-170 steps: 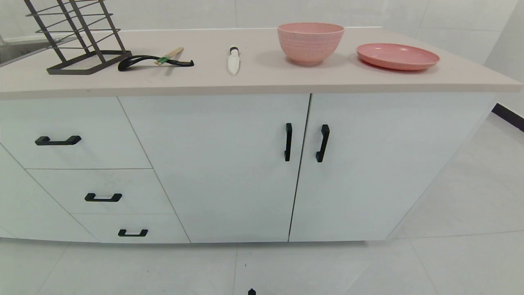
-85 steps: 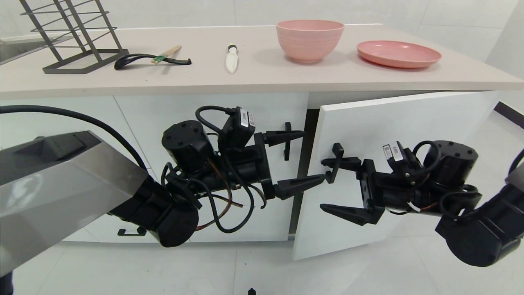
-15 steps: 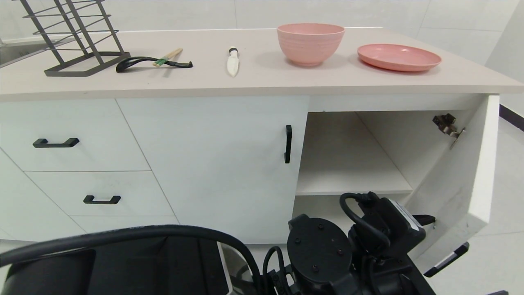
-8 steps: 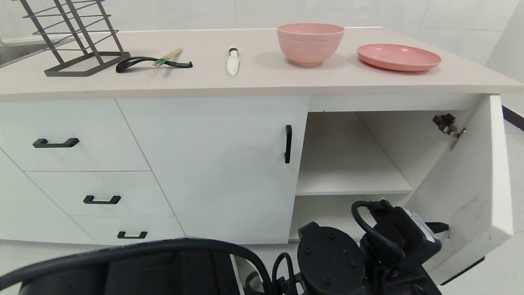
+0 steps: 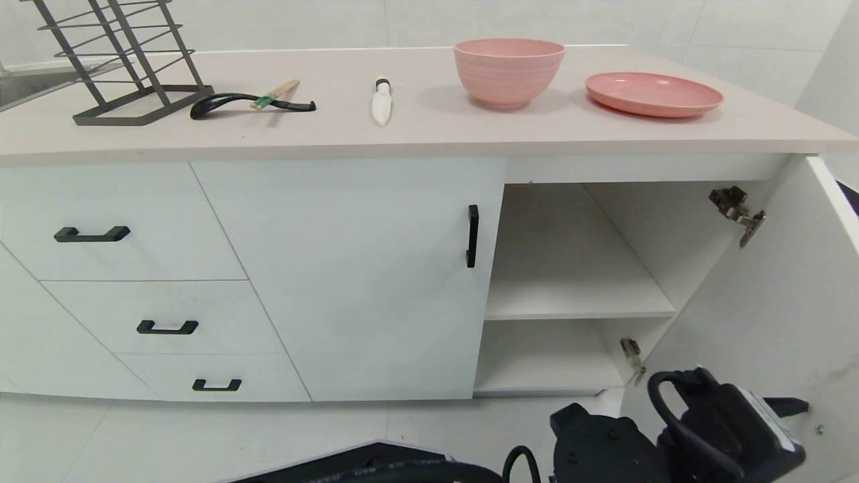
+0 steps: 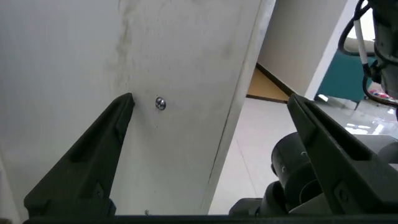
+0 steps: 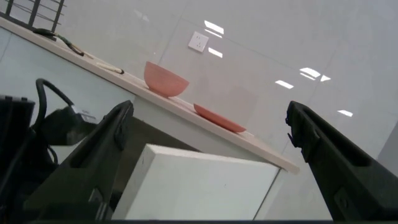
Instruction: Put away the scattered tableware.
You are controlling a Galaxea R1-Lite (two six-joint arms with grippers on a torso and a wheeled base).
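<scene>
On the countertop (image 5: 429,134) lie a pink bowl (image 5: 509,69), a pink plate (image 5: 653,93), a white knife (image 5: 382,102), a black ladle (image 5: 228,102) and chopsticks (image 5: 275,92). The bowl (image 7: 166,78) and plate (image 7: 217,118) also appear from below in the right wrist view. My left gripper (image 6: 210,99) is open, close to the inner face of the open right cabinet door (image 6: 155,68), near a screw (image 6: 160,104). One of its fingers (image 5: 788,406) sticks out low at the door. My right gripper (image 7: 209,107) is open with nothing in it, low beside the door (image 7: 199,180).
A black wire rack (image 5: 127,64) stands at the counter's back left beside a sink. The right cabinet compartment stands open with two bare shelves (image 5: 570,302). The left door with its black handle (image 5: 472,235) is shut. Three drawers (image 5: 121,228) sit at the left.
The right cabinet door has swung open wider, to the right. My left arm has moved to the right along the door's inner face.
</scene>
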